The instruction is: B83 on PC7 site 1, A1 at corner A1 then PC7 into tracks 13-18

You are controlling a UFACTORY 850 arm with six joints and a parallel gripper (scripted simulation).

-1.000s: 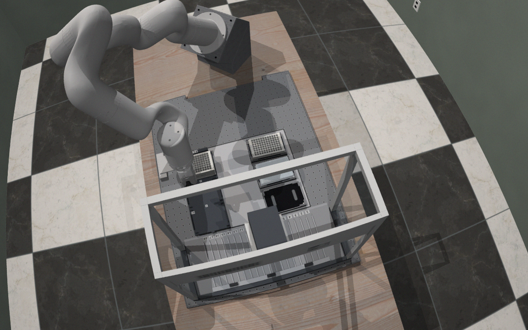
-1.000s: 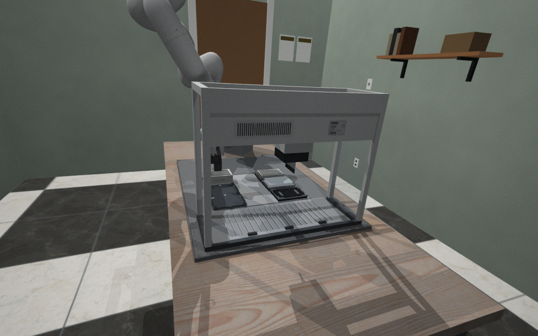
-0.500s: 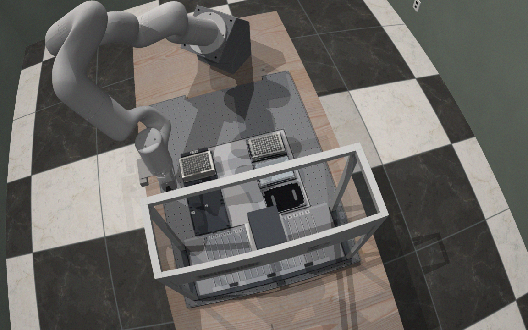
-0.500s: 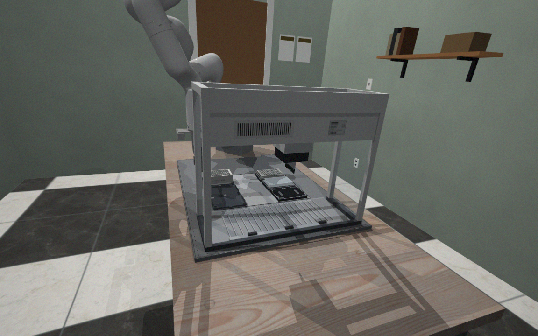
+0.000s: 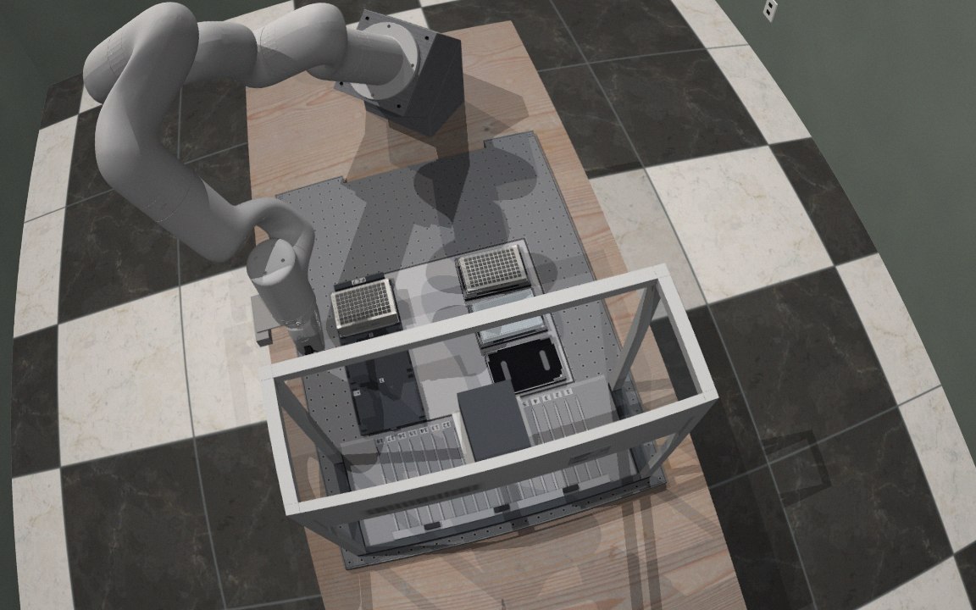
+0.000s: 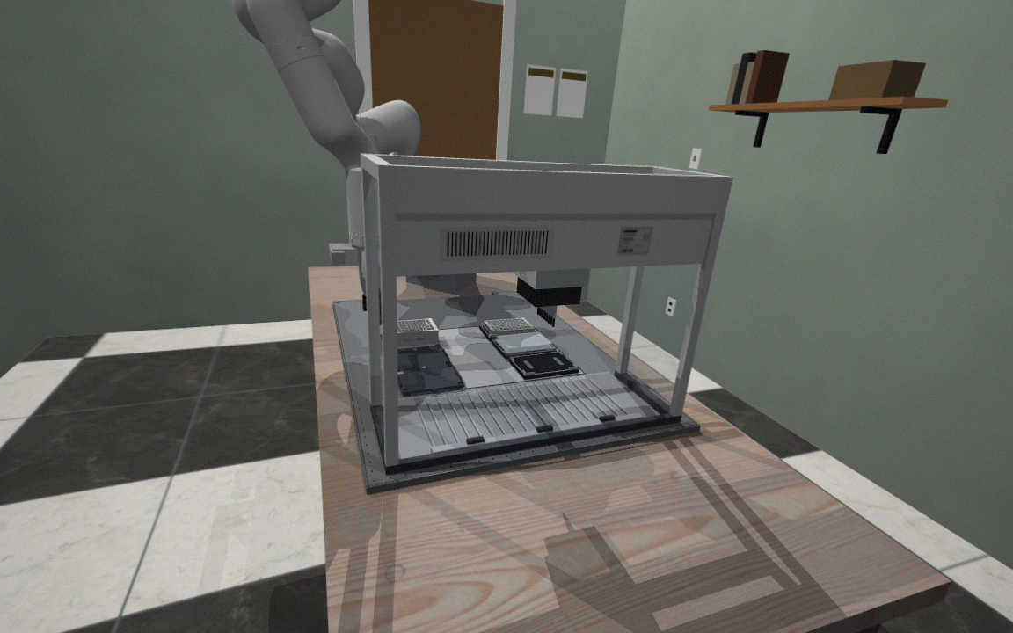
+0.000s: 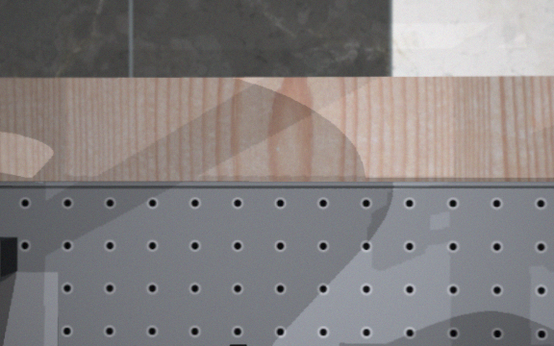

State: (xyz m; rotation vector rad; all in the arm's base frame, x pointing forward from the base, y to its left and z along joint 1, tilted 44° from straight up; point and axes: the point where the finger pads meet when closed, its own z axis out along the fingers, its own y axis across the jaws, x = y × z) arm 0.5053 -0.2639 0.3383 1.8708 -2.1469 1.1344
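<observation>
The dark plate carrier PC7 [image 5: 385, 388] lies on the apron in front of the left-hand rails; it also shows in the exterior view [image 6: 427, 369]. The deep-well block B83 [image 5: 364, 305] sits on its end site nearest the arm base [image 6: 417, 331]. The other two sites look bare. B38 [image 5: 490, 268] sits in nest S1, B33 [image 5: 510, 322] in S2, and S3 [image 5: 525, 363] is an empty black nest. My gripper [image 5: 307, 345] hangs open and empty to the left of B83, apart from it, over the edge of the perforated baseplate [image 7: 277, 269]. The wrist view shows no fingers.
The white instrument frame [image 5: 476, 394] spans the rails [image 6: 510, 405], and one post stands close to my gripper. A dark pipetting head [image 5: 491, 418] hangs inside the frame. The small lamp blocks [image 6: 543, 427] behind the rails look dark. The wooden table edge [image 7: 277, 130] lies just beyond the baseplate.
</observation>
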